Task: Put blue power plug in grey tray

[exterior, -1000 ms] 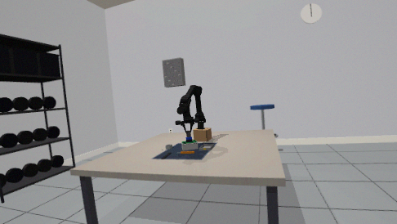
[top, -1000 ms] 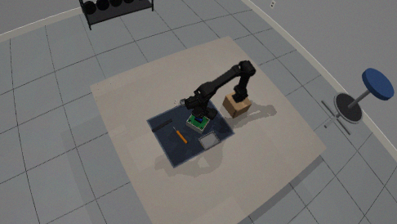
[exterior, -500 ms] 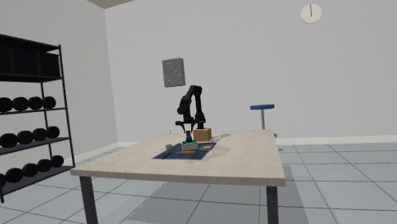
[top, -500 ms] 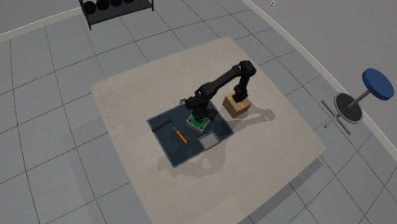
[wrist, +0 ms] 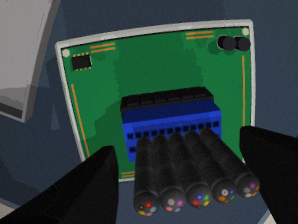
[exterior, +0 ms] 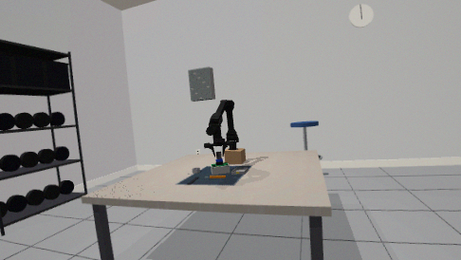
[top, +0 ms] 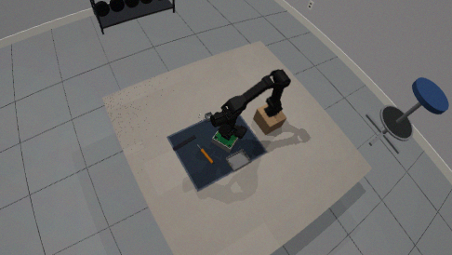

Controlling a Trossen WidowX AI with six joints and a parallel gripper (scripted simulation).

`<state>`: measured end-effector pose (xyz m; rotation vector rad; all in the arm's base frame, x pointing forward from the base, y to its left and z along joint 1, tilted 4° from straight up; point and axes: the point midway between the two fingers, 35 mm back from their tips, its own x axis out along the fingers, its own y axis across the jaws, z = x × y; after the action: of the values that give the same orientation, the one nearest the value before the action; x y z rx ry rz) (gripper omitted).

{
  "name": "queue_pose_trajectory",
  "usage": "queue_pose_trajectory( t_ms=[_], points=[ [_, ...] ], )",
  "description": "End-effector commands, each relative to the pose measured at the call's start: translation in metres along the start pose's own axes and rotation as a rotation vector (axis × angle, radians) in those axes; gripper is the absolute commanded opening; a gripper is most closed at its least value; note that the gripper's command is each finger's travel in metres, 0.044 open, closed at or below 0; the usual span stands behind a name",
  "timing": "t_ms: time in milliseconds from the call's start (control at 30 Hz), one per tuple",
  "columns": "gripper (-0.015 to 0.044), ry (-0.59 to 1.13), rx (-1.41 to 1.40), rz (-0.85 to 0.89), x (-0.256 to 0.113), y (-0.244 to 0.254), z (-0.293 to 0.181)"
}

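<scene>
From the top, the gripper [top: 229,135] is over the circuit board [top: 219,139] [exterior: 220,169] [wrist: 160,65]; the grey tray [top: 238,160] lies toward five o'clock of the board, the orange tool [top: 206,155] toward eight. In the exterior view, the blue plug [exterior: 219,161] [wrist: 172,120] is on the board below the gripper. At the wrist, the fingers stand open, apart from the plug's dark cables [wrist: 175,170], which point toward six o'clock.
</scene>
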<state>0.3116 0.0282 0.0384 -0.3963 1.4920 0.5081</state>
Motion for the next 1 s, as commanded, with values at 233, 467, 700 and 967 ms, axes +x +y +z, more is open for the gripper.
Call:
queue_pose_trajectory(
  t_ms=[233,467,700,967],
  points=[
    [0.0065,0.002,0.003,0.000,0.002,0.000,0.000],
    [0.0000,0.002,0.003,0.000,0.002,0.000,0.000],
    [0.0000,0.002,0.003,0.000,-0.002,0.000,0.000],
    [0.0000,0.001,0.003,-0.080,-0.014,0.007,0.000]
  ],
)
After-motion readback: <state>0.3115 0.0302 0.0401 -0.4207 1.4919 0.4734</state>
